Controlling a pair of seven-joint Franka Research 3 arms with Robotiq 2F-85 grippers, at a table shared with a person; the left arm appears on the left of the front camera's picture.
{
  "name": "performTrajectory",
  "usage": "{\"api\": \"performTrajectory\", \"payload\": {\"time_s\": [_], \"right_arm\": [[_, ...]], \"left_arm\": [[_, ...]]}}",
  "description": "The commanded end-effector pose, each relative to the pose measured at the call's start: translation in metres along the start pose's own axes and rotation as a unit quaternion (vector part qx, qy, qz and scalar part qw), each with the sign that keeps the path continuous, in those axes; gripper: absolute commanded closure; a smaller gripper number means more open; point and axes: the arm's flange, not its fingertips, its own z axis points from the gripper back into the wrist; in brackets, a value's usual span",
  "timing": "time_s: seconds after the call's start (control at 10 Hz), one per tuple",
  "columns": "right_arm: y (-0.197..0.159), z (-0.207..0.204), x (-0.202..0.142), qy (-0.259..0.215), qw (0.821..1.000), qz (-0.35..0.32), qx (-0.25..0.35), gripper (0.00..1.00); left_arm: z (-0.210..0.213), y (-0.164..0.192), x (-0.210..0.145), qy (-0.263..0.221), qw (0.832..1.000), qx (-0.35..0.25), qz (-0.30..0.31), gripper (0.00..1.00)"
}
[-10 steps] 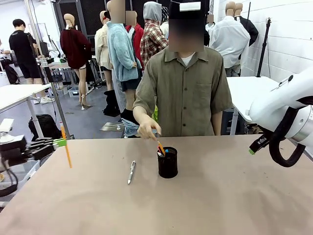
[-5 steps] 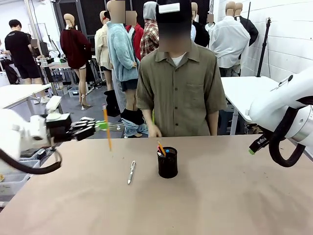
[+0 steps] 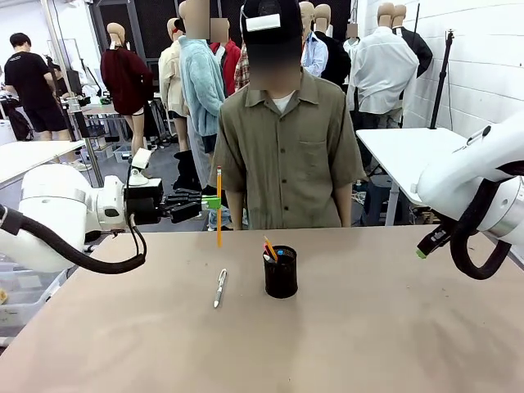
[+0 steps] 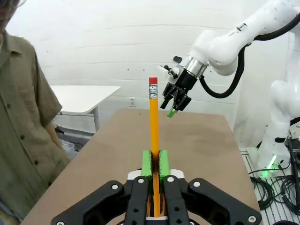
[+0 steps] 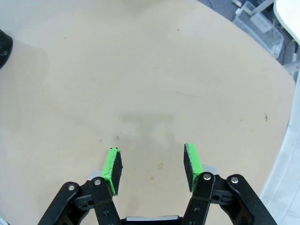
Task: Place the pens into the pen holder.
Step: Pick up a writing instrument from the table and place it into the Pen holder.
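Pencil (image 3: 219, 206) stands straight up, pinched tight in my left hand (image 3: 211, 202), left of the holder (image 3: 281, 273) on the table (image 3: 368, 327), so I should bring it just above the opening, go low, then let go; my right hand (image 5: 152, 168) is open.

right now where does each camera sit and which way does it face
front: fixed between the arms, facing across the table at the person; left fingers hold the pencil, right fingers hang at right.
left wrist: on the left wrist, facing along the table toward the right arm; own fingers shut on the pencil.
right wrist: on the right wrist, facing down at the tabletop; own fingers open.
shared: front and left wrist both show the pencil and right fingers.
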Motion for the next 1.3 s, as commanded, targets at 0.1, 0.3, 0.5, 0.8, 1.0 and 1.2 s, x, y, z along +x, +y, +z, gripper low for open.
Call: {"api": "performTrajectory", "payload": {"time_s": [0.1, 0.3, 0.5, 0.8, 1.0, 1.2], "right_arm": [[-0.001, -0.001, -0.002, -0.011, 1.0, 0.002, 0.001, 0.33], [-0.001, -0.001, -0.002, -0.011, 1.0, 0.002, 0.001, 0.33], [-0.001, -0.001, -0.002, -0.011, 1.0, 0.002, 0.001, 0.33], [-0.001, -0.001, -0.002, -0.011, 1.0, 0.002, 0.001, 0.33], [-0.001, -0.001, -0.002, -0.011, 1.0, 0.002, 0.001, 0.33], [-0.001, -0.001, -0.002, -0.011, 1.0, 0.002, 0.001, 0.33]], "left_arm": [[0.0, 0.0, 0.0, 0.0, 1.0, 0.0, 0.0, 1.0], [-0.031, 0.013, -0.008, -0.025, 0.999, -0.044, -0.016, 1.0], [-0.066, 0.031, -0.014, -0.02, 0.996, -0.08, -0.024, 1.0], [-0.094, 0.047, -0.021, -0.052, 0.991, -0.119, -0.035, 1.0], [-0.102, 0.055, -0.029, -0.051, 0.99, -0.13, -0.011, 1.0], [-0.115, 0.059, -0.038, -0.065, 0.989, -0.129, -0.015, 1.0]]}}
